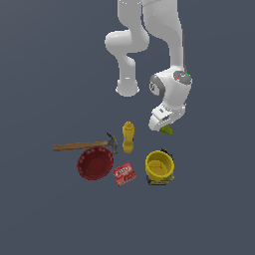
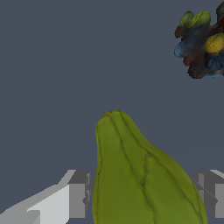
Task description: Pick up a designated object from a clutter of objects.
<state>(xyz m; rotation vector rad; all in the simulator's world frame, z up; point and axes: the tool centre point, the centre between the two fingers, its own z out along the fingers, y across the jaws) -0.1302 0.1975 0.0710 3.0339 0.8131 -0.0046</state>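
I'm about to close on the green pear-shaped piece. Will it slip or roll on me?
The pear tapers to a narrow tip and looks smooth, so it may squirt toward that end if the fingers close on the slope. It sits between them at its broad part, probably the safer hold. Being rounded, it would likely roll if nudged. It looks rigid.

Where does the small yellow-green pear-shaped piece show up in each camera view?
Exterior view: the small yellow-green pear-shaped piece peeks out under the white gripper, apart from the clutter, above the yellow round cup.
Wrist view: it fills the lower centre, between the grey fingers, tapered end pointing away from the camera.
Shared landmark: the gripper itself; whether the fingers touch the piece cannot be told.
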